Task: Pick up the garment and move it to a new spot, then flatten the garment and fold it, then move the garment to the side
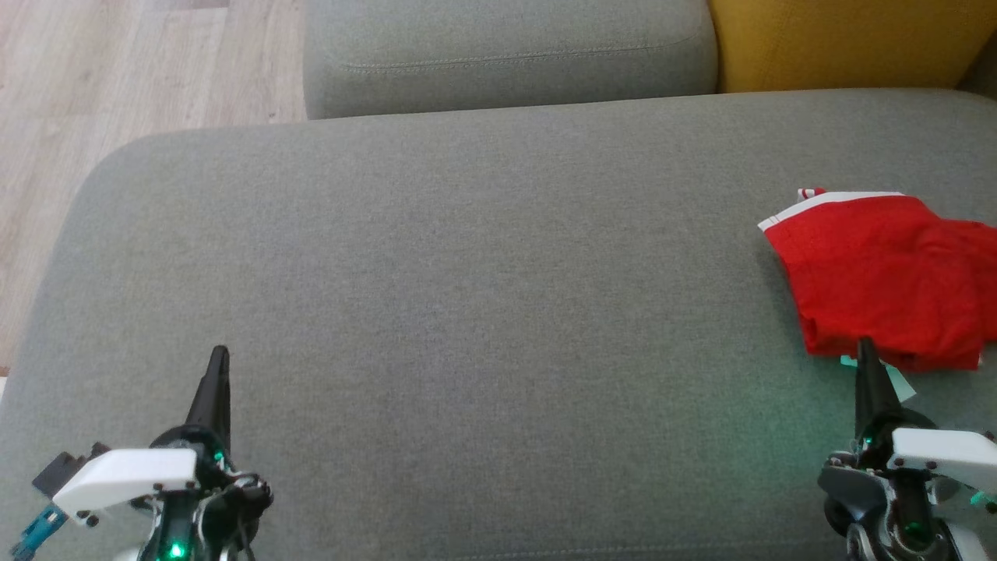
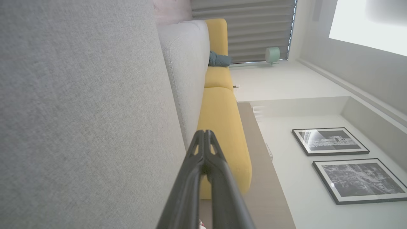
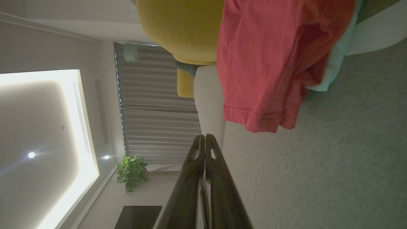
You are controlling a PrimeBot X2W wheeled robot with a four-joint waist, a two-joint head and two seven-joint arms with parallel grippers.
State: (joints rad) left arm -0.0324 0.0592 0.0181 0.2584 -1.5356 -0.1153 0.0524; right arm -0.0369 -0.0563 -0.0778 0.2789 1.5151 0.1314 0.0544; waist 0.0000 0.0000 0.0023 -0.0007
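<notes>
Well, the garment, red with a white-trimmed edge, lies bunched in loose folds at the right end of the grey sofa seat and runs past the right edge of the head view. A pale mint scrap peeks out from under its near hem. The right fingers are pressed together with nothing between them and point at that near hem. In the head view their tip overlaps the edge of the cloth, while the right wrist view shows the stitched hem just ahead of the tips, with bare seat fabric between, so contact cannot be told. The left fingers are likewise pressed together and empty, low over the left part of the seat, well apart from the garment. Behind the seat stands a grey back cushion, with a yellow cushion just beside it on the right. Pale wooden floor shows past the seat's left corner. The left wrist view takes in two framed pictures on a white wall.
</notes>
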